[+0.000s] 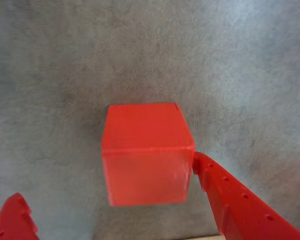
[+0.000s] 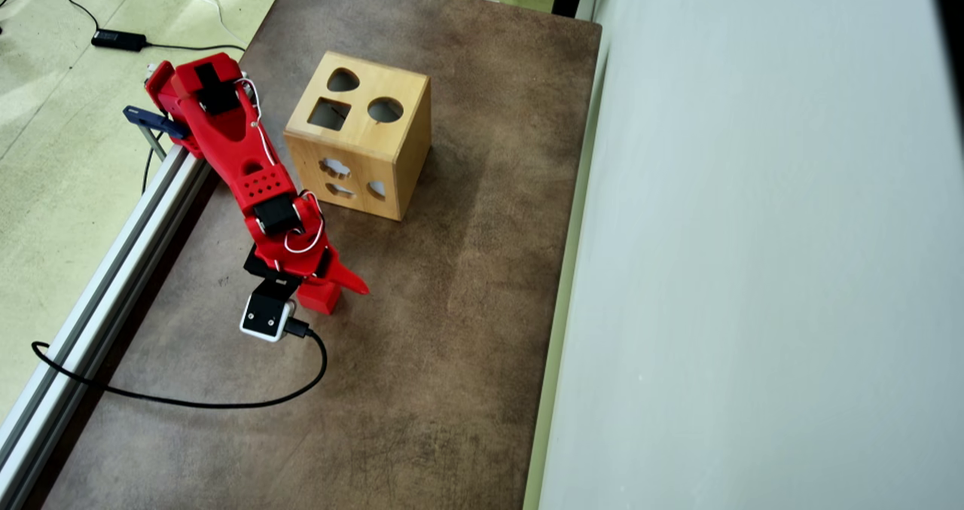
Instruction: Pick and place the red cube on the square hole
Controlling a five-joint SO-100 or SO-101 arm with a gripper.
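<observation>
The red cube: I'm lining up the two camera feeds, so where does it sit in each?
Wrist view: the red cube sits at centre, one finger touching its right edge.
Overhead view: the red cube is left of centre, under the gripper, below the wooden box.
Shared landmark: the brown table surface.

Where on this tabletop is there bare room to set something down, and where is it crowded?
Overhead view: bare brown table between the wooden box and the wall-side edge, and below the black cable. Crowded along the rail: arm, box and red cube cluster there.
</observation>
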